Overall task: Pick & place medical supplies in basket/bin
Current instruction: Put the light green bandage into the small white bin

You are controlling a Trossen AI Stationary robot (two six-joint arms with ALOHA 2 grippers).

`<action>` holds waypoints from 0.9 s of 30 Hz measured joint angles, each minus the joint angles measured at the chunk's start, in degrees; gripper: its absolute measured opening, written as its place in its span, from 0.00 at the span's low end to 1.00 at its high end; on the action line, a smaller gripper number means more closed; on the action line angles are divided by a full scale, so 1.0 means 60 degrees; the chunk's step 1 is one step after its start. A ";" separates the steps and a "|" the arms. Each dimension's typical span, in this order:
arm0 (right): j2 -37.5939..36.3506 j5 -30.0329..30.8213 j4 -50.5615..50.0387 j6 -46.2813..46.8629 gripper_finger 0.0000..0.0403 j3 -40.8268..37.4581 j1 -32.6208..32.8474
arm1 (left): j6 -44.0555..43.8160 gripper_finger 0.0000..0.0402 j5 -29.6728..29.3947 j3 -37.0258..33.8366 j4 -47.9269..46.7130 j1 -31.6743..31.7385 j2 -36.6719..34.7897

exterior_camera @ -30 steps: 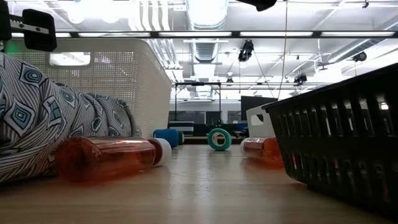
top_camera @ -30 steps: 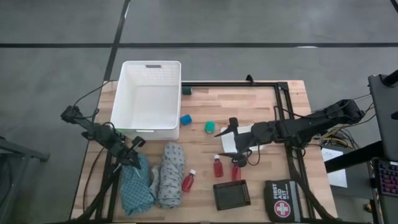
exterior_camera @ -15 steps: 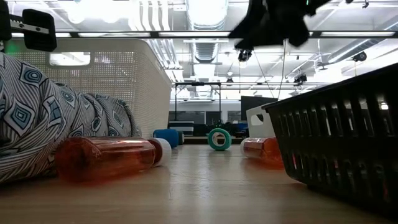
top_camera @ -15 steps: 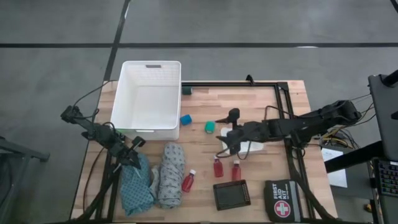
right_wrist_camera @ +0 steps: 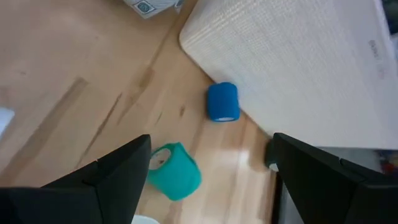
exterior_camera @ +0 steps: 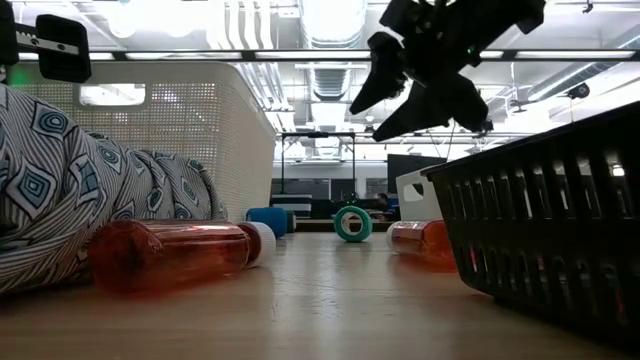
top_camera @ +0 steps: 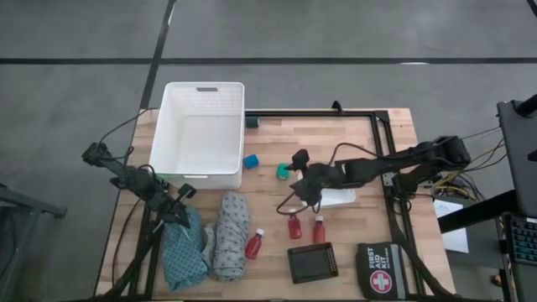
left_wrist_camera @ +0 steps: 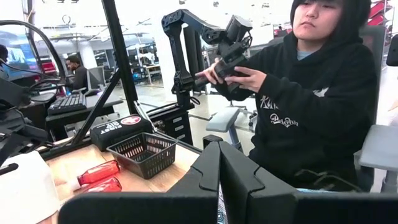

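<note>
Wooden table (top_camera: 352, 134), white basket (top_camera: 201, 134), right gripper (top_camera: 294, 172) spread wide above green roll (top_camera: 283, 171), left gripper (top_camera: 180, 201) closed by teal cloth (top_camera: 183, 252), 3 red bottles.

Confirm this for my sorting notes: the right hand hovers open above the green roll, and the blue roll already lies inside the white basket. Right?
Not quite. The blue roll is not in the white basket; it lies on the table against the basket's outer wall, as the high view shows. The rest stands: the right hand hovers open above the green roll.
</note>
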 joint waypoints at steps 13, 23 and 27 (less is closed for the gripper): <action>-0.0022 -0.0492 -0.1386 -0.0842 0.82 0.0516 -0.0113 | 0.0000 0.01 -0.0001 0.0000 0.0004 0.0001 0.0004; 0.0771 -0.2635 -0.3786 -0.2053 0.82 0.2327 -0.1295 | 0.0000 0.01 -0.0002 0.0001 0.0006 0.0001 0.0012; 0.1636 -0.2764 -0.4238 -0.3324 0.82 0.3031 -0.1685 | 0.0000 0.01 -0.0010 0.0002 0.0028 0.0002 0.0086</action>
